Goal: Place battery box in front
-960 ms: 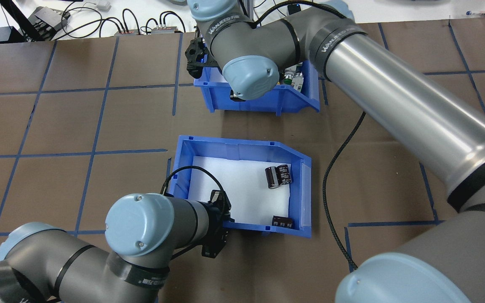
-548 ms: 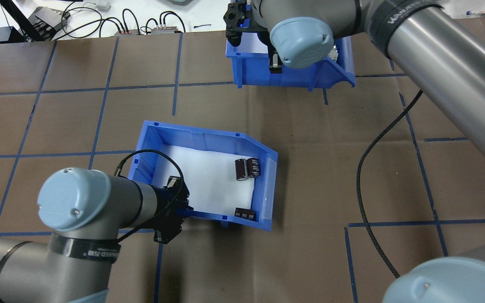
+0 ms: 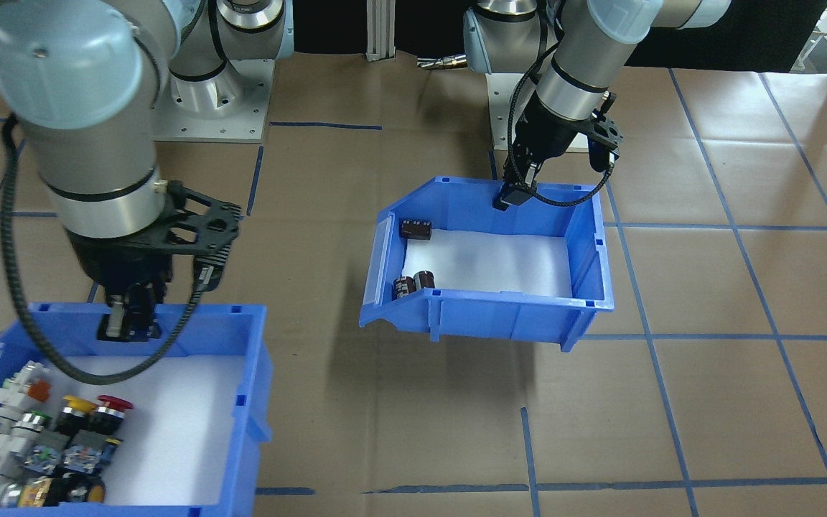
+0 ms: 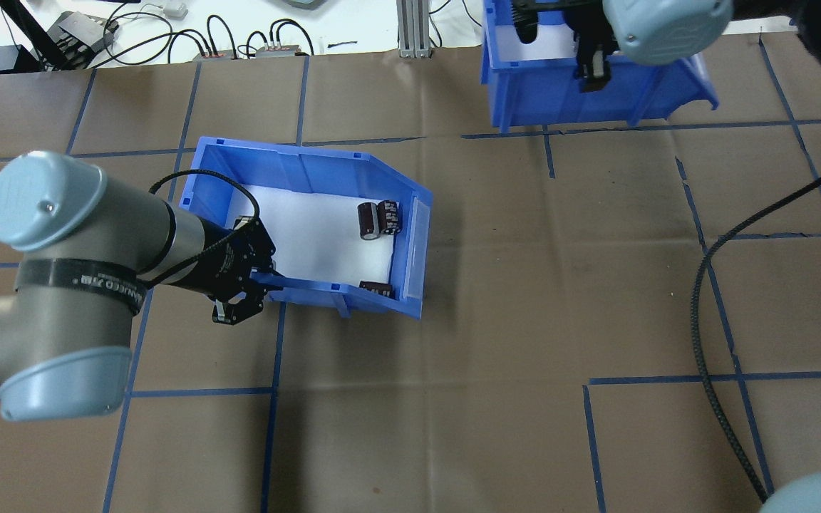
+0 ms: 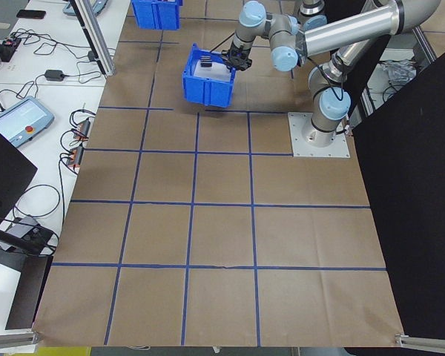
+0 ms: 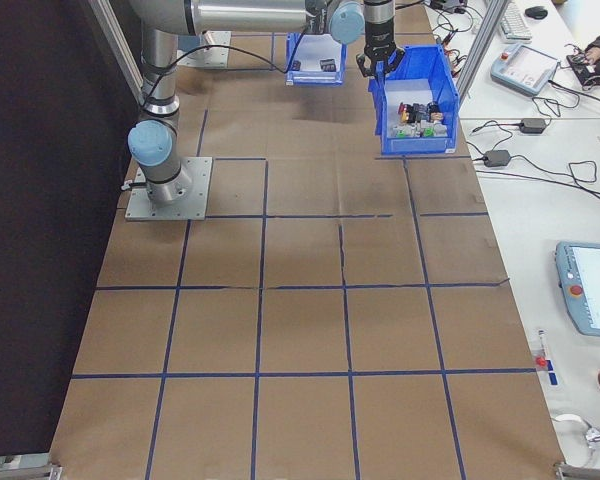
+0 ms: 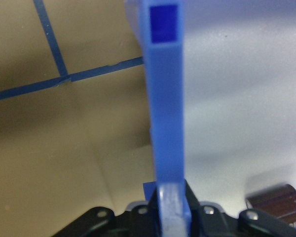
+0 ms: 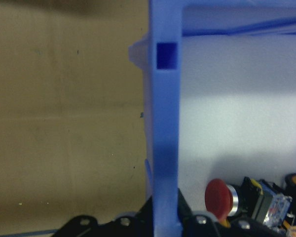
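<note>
So the battery box (image 4: pixel 311 228) is up off the brown table cover (image 4: pixel 453 399) right now. The front-facing view shows it hanging tilted with a shadow underneath, so it's mid-carry, not set down. Inside, on the white foam, two of the cells (image 4: pixel 378 217) sit together near the sloped-cut end and a third (image 4: pixel 376 288) lies in the corner by the wall nearest the robot. The left gripper (image 4: pixel 257 281) is pinching that nearest side wall, at the end away from the sloped cut; in the overhead view that's about 7 o'clock from the box's middle, and the wrist view shows the blue wall running straight down between the two pads, clamped tight. Going outward, the other blue bin (image 3: pixel 191 402), the one with the red and yellow push buttons (image 3: pixel 62 438), is over at roughly 2 o'clock from the battery box in the overhead shot, and the right gripper (image 3: pixel 126 319) is clamped on its back wall the same way. My read on progress: both bins are gripped and being shuffled, so the pick-up part is done, but the battery box isn't placed yet. It needs bringing to the front spot, lowering flat, then letting go.
</note>
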You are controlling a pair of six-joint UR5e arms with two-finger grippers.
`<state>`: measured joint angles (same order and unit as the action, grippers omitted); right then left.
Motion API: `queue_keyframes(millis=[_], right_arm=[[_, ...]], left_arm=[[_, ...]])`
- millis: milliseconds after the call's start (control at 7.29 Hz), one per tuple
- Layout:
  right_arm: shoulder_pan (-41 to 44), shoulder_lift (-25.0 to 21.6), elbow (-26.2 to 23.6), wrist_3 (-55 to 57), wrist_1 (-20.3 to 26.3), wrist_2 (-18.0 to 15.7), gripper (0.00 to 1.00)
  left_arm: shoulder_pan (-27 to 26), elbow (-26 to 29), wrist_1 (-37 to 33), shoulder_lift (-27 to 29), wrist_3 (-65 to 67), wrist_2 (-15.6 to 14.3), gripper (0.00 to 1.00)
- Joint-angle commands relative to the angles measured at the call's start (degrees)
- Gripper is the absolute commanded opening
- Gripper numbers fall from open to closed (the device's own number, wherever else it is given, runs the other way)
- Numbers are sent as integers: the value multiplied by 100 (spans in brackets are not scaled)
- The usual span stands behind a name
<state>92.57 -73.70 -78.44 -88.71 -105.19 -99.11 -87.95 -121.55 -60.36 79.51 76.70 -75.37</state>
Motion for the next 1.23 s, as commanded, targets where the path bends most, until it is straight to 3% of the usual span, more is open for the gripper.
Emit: queue_keyframes(millis=[0, 137, 823, 1097], right_arm=[[-895, -591, -775, -1119, -1, 102, 0], [-1081, -811, -1126, -1218, -1, 207, 0], [-1785, -2145, -2866, -1473, -98, 410, 0], [-1892, -2718, -3482, -1684, -203, 402, 0]], left_arm=[[-46, 710, 41, 844, 238, 83, 0], [-55, 903, 85, 1056, 292, 362, 0], [-1267, 3247, 525, 3348, 1637, 312, 1], [-1530, 3829, 717, 3938, 1952, 312, 9]])
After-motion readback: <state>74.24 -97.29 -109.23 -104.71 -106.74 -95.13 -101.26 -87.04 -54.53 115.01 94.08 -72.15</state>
